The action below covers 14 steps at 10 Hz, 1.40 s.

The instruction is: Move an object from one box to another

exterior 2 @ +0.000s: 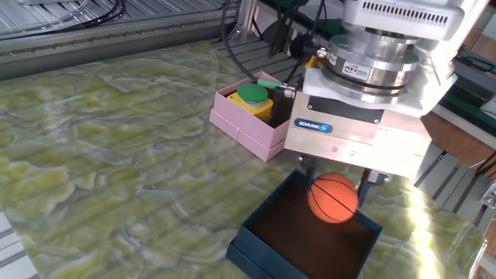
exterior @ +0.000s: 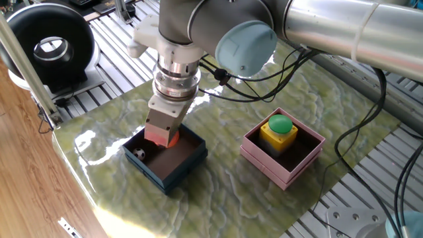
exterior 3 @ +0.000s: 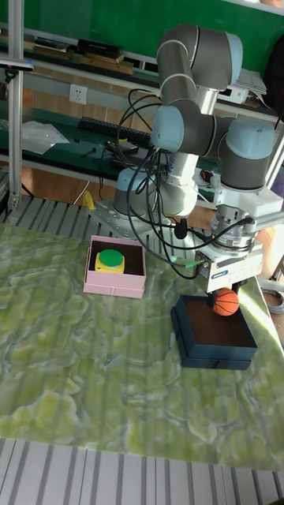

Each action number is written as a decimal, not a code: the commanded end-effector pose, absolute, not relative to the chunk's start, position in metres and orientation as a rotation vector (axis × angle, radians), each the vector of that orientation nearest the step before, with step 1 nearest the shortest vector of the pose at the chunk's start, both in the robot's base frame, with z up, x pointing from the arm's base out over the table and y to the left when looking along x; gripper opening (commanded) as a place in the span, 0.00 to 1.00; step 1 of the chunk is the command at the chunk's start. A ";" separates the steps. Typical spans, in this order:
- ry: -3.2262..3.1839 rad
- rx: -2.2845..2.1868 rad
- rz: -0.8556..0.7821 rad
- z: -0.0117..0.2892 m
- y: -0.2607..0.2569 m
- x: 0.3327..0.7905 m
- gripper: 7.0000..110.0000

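One ball (exterior 2: 334,198) — tool-gripped (exterior 2: 335,184) — above the navy box's (exterior 2: 267,236) rim.

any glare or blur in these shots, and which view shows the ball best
One fixed view: bright glare on the mat's left edge, and the gripper hides most of the orange ball. The other fixed view: sharp on the ball, glare on the mat at right beside the navy box. Tall fixed view: glare on the mat at right, ball small but unobstructed.
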<state>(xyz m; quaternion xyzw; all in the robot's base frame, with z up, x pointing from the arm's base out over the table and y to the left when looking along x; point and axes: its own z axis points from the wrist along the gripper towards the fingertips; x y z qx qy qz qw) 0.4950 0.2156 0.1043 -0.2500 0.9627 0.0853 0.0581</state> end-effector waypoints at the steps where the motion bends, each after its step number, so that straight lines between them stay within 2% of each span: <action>1: 2.890 -0.686 0.306 0.109 0.224 0.504 0.00; 7: 2.930 -0.781 0.266 0.112 0.154 0.466 0.00; 9: 2.980 -0.820 0.172 0.121 0.118 0.454 0.00; 12: 3.049 -0.860 0.182 0.126 0.094 0.428 0.00; 14: 3.114 -0.893 0.092 0.125 0.073 0.415 0.00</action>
